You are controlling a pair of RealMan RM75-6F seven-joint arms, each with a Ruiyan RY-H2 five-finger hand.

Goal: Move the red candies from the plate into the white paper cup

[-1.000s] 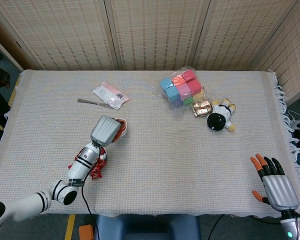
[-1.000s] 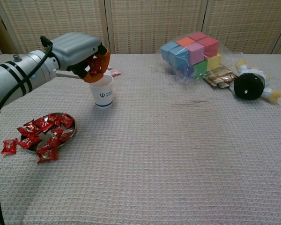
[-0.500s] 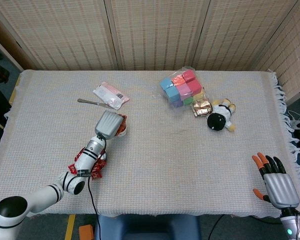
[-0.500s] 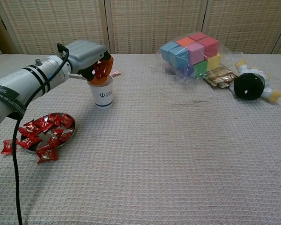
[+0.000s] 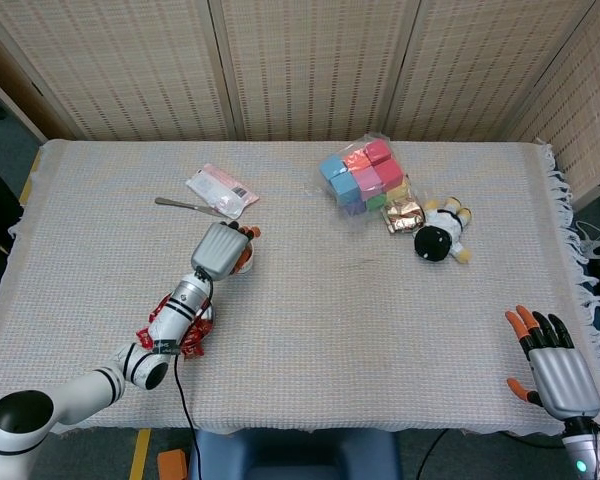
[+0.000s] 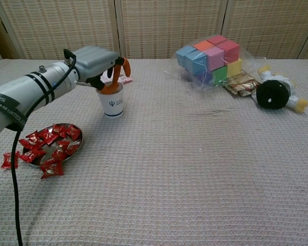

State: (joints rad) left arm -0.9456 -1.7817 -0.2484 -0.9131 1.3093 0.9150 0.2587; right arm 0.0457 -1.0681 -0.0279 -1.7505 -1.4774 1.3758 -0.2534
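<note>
The white paper cup [image 6: 112, 104] stands upright on the cloth, left of centre. My left hand [image 6: 100, 64] hovers right over its mouth, orange-tipped fingers [image 6: 116, 75] spread and pointing down into it, with nothing seen between them. From the head view the left hand [image 5: 220, 250] covers most of the cup. Red candies [image 6: 49, 145] lie piled on the round metal plate [image 6: 80, 145] in front of the cup, and two more sit on the cloth beside it [image 6: 9, 160]. My right hand [image 5: 552, 368] hovers over the table's near right edge, fingers apart and empty.
A bag of coloured blocks [image 6: 210, 59] sits at the back right, with gold packets [image 6: 241, 82] and a black plush toy [image 6: 273, 94] beside it. A pink packet [image 5: 221, 189] and a metal utensil [image 5: 185, 205] lie behind the cup.
My left hand moved in over the cup's mouth, and its curled fingers have spread apart. The right hand has stayed put.
</note>
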